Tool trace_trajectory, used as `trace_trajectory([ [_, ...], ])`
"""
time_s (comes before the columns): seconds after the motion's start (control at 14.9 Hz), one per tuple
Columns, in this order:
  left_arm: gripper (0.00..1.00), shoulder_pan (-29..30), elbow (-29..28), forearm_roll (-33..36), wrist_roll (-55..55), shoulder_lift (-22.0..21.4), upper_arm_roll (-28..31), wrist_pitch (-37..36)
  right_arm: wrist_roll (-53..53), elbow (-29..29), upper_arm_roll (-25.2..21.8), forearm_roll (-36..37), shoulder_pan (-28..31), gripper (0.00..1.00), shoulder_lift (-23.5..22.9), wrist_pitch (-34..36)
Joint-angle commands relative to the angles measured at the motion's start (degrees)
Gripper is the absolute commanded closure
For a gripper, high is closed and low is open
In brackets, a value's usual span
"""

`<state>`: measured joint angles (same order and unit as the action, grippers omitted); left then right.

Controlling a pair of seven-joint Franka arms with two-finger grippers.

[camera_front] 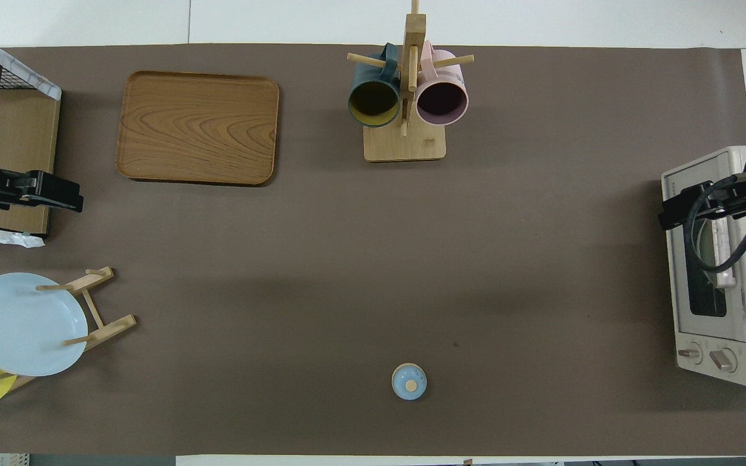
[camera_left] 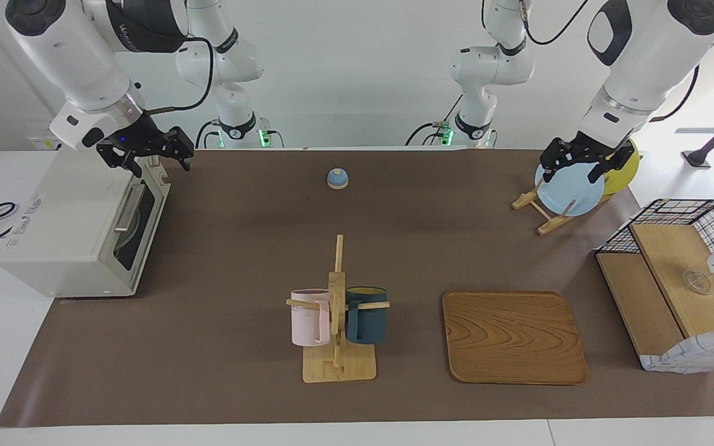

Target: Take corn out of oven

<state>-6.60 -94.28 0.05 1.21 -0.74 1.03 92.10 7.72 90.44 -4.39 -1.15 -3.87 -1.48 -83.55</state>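
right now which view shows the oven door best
The facing view: the oven shows its closed glass door and bar handle slantwise, the right gripper over it. The overhead view shows the door steeply from above, partly covered by the arm.

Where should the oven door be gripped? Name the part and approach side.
Grip the metal bar handle near the top of the oven's closed door, from above its front; the bar stands clear of the glass. The open right gripper hangs nearest.

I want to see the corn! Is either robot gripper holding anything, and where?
Nothing is held. The right gripper hangs open over the closed oven; the left gripper hangs open near the wooden shelf.
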Motion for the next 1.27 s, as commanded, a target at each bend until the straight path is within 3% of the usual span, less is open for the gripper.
trace_trajectory([
  [0.0, 0.0, 0.18, 0.23, 0.92, 0.2, -0.22, -0.16, -0.96, -0.87, 0.09, 0.0, -0.61, 0.35, 0.0, 0.25, -0.73],
  [0.47, 0.0, 0.18, 0.23, 0.92, 0.2, -0.22, -0.16, -0.96, -0.96, 0.87, -0.18, -0.52, 0.7, 0.0, 0.95, -1.34],
  [0.6, 0.0, 0.18, 0.23, 0.92, 0.2, -0.22, -0.16, -0.96, 2.01, 3.41, -0.09, -0.6, 1.93, 0.0, 2.08, -3.1],
  [0.67, 0.0, 0.18, 0.23, 0.92, 0.2, -0.22, -0.16, -0.96, 3.86, 4.12, -0.09, -0.61, 2.02, 0.22, 2.26, -4.67],
  [0.81, 0.0, 0.18, 0.23, 0.92, 0.2, -0.22, -0.16, -0.96, 5.02, 6.4, -0.18, -0.52, 2.46, 0.87, 3.05, -6.88],
  [0.87, 0.0, 0.18, 0.15, 0.92, 0.2, -0.22, -0.16, -0.96, 5.89, 8.59, -0.18, -0.43, 2.98, 1.0, 3.93, -9.32],
  [1.01, 0.0, 0.18, 0.15, 1.01, 0.11, -0.22, -0.16, -0.96, 12.89, 13.25, -0.18, 0.44, 5.0, 1.0, 5.69, -14.15],
  [1.21, 0.0, 0.18, 0.23, 0.92, 0.2, -0.22, -0.16, -0.96, 13.99, 18.53, -0.18, 2.82, 6.76, 1.0, 6.75, -20.06],
])
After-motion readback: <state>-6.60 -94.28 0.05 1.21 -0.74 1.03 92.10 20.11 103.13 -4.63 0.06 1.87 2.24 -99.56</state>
